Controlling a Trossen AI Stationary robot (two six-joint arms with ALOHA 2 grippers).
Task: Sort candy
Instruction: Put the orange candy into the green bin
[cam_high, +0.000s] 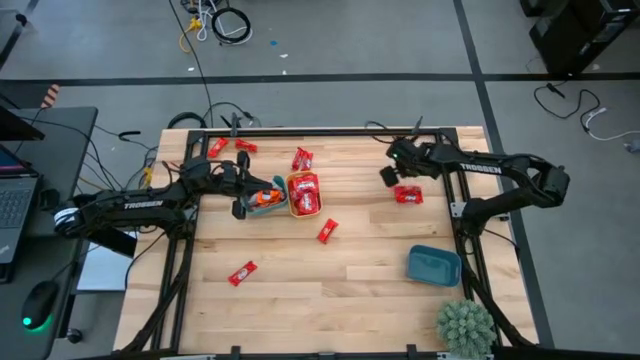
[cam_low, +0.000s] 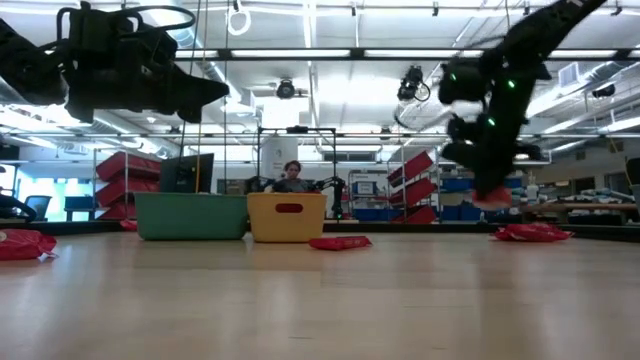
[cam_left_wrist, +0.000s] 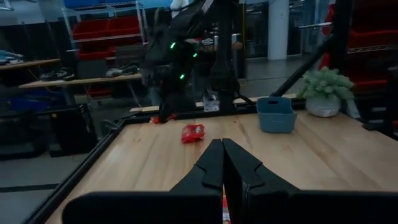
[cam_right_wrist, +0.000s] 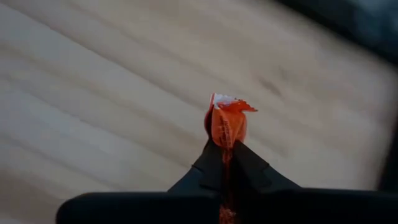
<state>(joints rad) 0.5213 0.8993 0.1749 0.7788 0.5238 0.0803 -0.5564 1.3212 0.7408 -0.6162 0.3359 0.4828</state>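
Candies (cam_high: 305, 194) in yellow bowl (cam_high: 291, 181)

I work in a lab or workshop hall: red storage bins (cam_low: 128, 170) on racks mid-left, ceiling strip lights (cam_low: 330, 53) across the top.

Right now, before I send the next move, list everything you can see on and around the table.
Loose candies: at least seven, red, scattered on the wood.
Held candy: one, orange, in the right gripper.
Yellow bowl: one, table centre, red candies inside.
Teal bowl: one, touching the yellow bowl, orange candies inside.
Blue bowl: one, right front.
Plant: one, green, right front corner.
Laptop: one, left of the table.
Person: one, seated far behind.
Left gripper: shut, by the teal bowl.
Right gripper: shut on the held candy.
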